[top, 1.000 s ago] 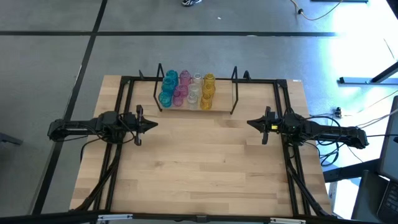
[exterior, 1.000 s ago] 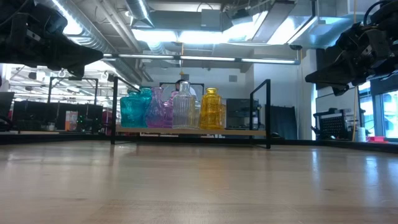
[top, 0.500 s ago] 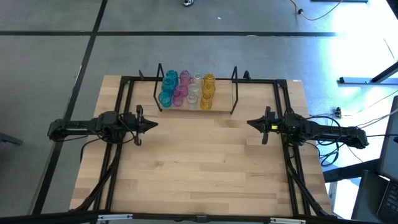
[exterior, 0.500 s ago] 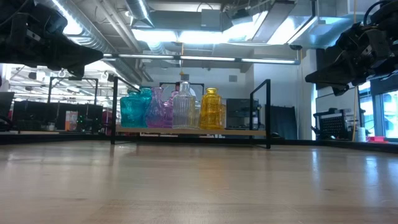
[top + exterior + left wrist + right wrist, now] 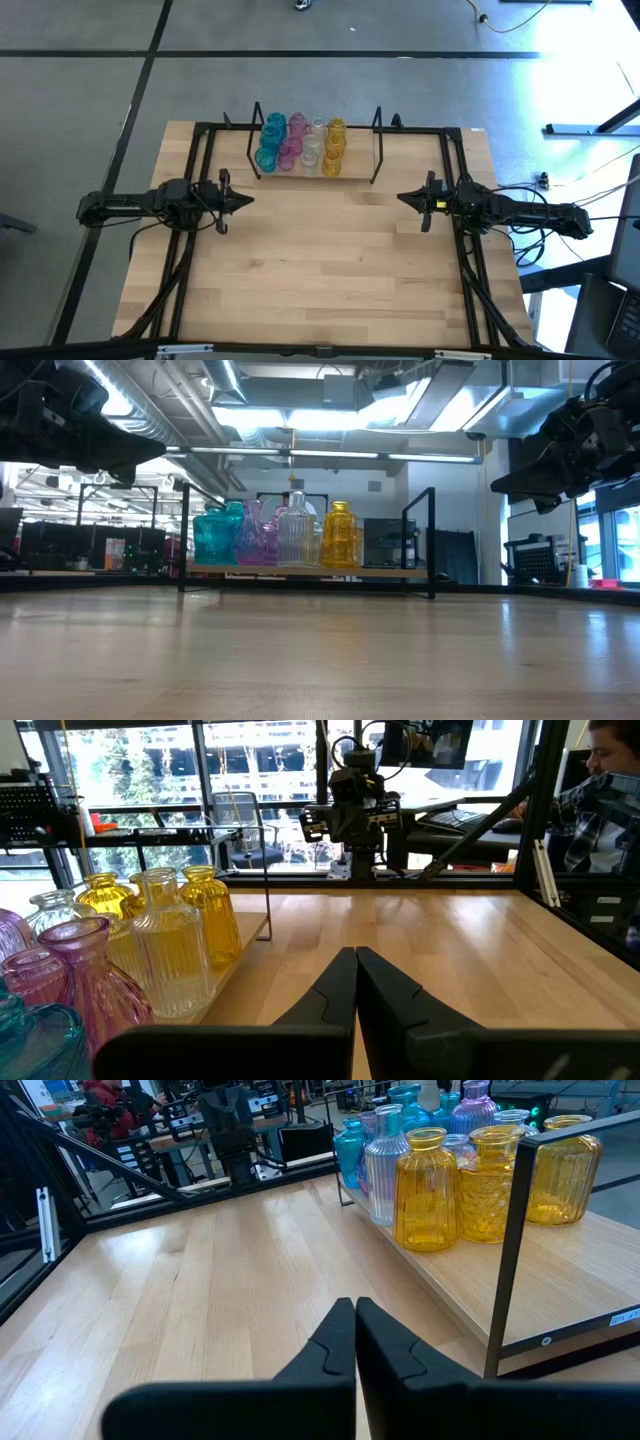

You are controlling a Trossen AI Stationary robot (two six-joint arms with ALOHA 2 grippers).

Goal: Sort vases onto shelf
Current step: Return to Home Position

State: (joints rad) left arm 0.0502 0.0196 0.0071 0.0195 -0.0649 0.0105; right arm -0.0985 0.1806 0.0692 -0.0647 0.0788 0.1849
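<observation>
Vases (image 5: 300, 145) stand colour-grouped on the shelf (image 5: 358, 158), nearer my left arm. My left gripper (image 5: 246, 200) and right gripper (image 5: 404, 198) hover well apart, both clenched tight.

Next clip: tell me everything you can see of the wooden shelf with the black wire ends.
The low light-wood plank shelf has thin black wire end frames upright at both ends. It stands level on the large wooden tabletop, at the middle of its far edge. Small translucent glass vases in teal, pink, clear and yellow fill its left-arm part; the rest is bare. The left gripper and right gripper are apart from it, jaws shut.
</observation>
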